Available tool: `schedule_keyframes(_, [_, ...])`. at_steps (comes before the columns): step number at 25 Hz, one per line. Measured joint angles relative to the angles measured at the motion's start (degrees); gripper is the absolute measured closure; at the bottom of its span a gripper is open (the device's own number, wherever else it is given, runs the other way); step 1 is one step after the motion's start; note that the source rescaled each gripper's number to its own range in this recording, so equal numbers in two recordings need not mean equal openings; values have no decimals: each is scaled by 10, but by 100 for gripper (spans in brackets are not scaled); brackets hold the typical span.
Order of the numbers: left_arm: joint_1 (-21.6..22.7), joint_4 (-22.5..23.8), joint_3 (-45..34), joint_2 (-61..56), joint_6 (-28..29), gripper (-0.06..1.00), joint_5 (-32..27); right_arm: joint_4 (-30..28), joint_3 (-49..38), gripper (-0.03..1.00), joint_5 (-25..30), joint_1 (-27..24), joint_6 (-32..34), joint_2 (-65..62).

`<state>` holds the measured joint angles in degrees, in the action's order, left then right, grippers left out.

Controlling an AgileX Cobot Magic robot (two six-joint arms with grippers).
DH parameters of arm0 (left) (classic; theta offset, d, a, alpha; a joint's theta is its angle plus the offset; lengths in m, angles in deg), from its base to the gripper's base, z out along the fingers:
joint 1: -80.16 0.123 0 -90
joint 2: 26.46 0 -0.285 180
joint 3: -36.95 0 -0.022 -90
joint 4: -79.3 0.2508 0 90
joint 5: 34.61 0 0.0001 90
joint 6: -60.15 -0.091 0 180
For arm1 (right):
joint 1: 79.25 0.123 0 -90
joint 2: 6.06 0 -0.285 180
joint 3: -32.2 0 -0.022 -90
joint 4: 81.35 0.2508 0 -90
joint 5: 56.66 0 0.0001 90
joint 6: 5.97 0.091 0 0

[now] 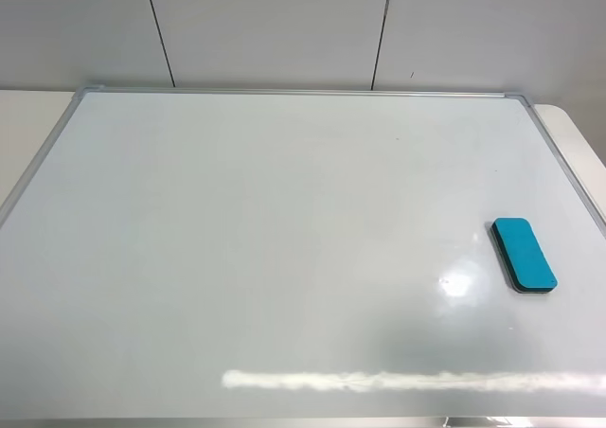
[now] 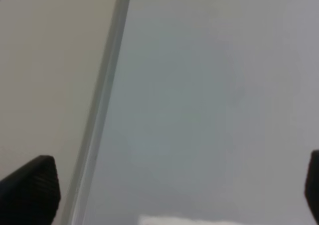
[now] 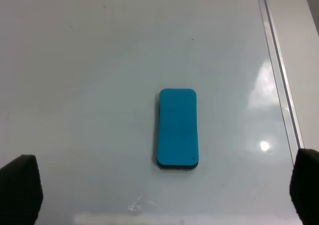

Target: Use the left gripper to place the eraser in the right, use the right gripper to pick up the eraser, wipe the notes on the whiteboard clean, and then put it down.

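While end effectors (image 3: 159,195) (fingertips only) gape, eraser (image 1: 524,254) rests.

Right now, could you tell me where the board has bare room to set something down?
Nearly everywhere. The whiteboard shows bare from its left frame across the middle to the eraser, and no notes are visible. The only occupied spot is the eraser, lying flat near the right frame, with a narrow strip between them. Both grippers hang open above the board, holding nothing.

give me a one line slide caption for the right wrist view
Open right gripper hovering above the teal eraser, which lies flat on a clean whiteboard near its metal frame.
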<state>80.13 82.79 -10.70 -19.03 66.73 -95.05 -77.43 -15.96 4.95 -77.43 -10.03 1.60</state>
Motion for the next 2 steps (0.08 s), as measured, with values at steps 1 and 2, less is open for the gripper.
schedule_keyframes(1, [0, 0, 0, 0, 0, -6, 0, 0, 0, -3, 0, 0, 0, 0])
schedule_keyframes(2, [0, 0, 0, 0, 0, -6, 0, 0, 0, -3, 0, 0, 0, 0])
